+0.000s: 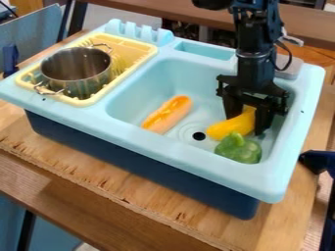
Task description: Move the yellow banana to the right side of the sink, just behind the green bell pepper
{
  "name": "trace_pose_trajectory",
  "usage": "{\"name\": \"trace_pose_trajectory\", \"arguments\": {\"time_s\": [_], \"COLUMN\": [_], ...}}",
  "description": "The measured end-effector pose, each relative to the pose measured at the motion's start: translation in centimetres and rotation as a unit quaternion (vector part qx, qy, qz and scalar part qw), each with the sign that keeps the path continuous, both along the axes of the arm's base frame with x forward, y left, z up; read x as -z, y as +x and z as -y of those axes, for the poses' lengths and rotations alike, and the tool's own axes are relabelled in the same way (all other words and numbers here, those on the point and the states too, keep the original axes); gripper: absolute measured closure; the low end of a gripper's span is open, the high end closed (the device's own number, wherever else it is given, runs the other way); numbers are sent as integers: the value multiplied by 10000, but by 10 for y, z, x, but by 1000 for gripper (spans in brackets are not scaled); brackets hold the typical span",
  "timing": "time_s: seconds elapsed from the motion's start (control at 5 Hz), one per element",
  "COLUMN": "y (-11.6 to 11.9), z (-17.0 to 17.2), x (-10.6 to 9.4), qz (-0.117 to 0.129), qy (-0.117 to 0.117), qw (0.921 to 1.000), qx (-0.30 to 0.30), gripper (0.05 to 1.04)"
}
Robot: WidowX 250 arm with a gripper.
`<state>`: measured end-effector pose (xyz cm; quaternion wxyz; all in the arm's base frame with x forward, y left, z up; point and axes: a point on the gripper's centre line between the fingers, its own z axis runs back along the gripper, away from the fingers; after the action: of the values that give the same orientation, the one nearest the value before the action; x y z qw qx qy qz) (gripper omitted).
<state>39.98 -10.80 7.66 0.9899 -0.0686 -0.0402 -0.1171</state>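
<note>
The black gripper [247,123] hangs over the right part of the light blue sink [307,117], with its fingers apart. A curved yellow toy [229,126], like a squash or banana, lies between and just in front of the fingers, slanting from lower left to upper right. Right below it, near the sink's front right corner, sits a green toy pepper [240,149]. Farther left on the basin floor lies an orange, sausage-like toy [168,114]. Whether the fingers press on the yellow toy is hard to see.
On the left of the sink unit, a metal pot [77,71] stands in a yellow drying rack [83,102]. The drain hole [199,136] is near the basin's middle. Raised basin walls surround the toys. A dark blue object [319,162] stands at the right edge.
</note>
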Motion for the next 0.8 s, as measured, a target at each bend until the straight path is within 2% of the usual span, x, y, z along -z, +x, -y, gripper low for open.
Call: {"name": "trace_pose_trajectory", "arguments": {"time_s": [0.2,0.4,0.6,0.8], "y": [-3,-6,-19,-41], "z": [0,-1,3,-2], "x": [0,-11,-38,-88], "qz": [45,132,-18,293], "qy": [-4,-20,396,647], "qw": [10000,9999,9991,9973], "qx": [-65,-93,174,195], "gripper": [85,83,84,84]}}
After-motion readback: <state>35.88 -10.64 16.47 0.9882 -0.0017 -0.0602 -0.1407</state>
